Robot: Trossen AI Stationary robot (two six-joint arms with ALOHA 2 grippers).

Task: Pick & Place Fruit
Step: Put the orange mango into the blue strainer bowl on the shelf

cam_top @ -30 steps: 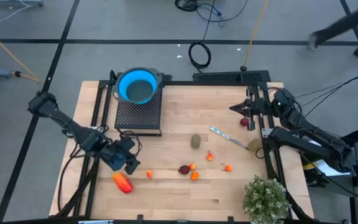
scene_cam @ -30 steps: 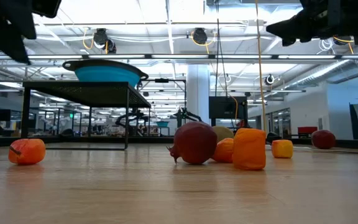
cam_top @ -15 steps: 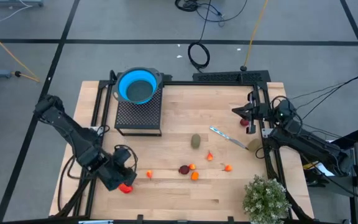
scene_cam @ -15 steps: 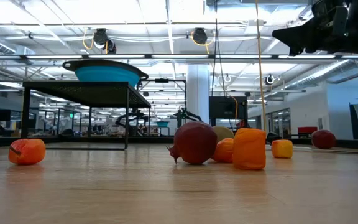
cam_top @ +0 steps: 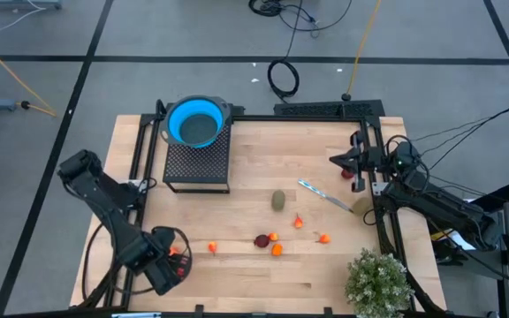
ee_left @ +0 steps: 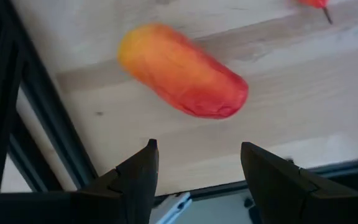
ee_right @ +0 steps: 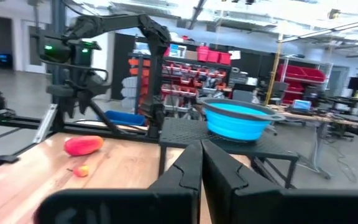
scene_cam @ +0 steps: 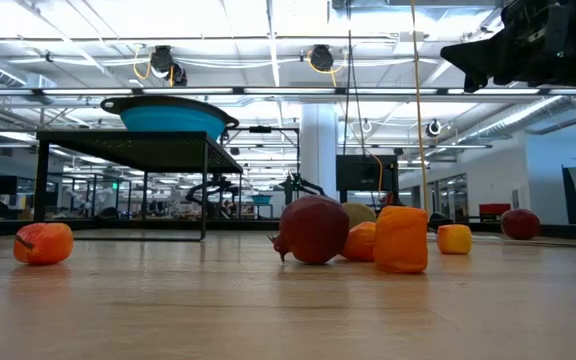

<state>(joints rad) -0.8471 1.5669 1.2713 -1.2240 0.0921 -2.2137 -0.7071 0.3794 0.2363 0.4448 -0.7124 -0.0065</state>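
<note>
Wooden tabletop (cam_top: 254,274), framed in black rail, workshop floor around it; a potted plant (cam_top: 378,281) stands at the near right corner.

Near edge, left: left gripper (ee_left: 197,171), fingers spread with nothing between them, poised over the long red-orange fruit (ee_left: 182,70), which lies flat on the wood at the near left corner, apart from both fingers (not yet grasped, by the look of it).

Middle band: small orange pieces (cam_top: 277,250), a dark red fruit (cam_top: 261,240) and, a little farther, the brownish-green oval (cam_top: 278,200), all loose on the table. A silvery utensil (cam_top: 323,195) lies to their right.

Far side: right gripper (cam_top: 341,156), fingers pressed together, waiting near the right rail. Blue bowl (cam_top: 193,123) on its black stand (cam_top: 197,163) at the far left holds no fruit.

Status, judged: nothing placed; every piece remains to be moved.
</note>
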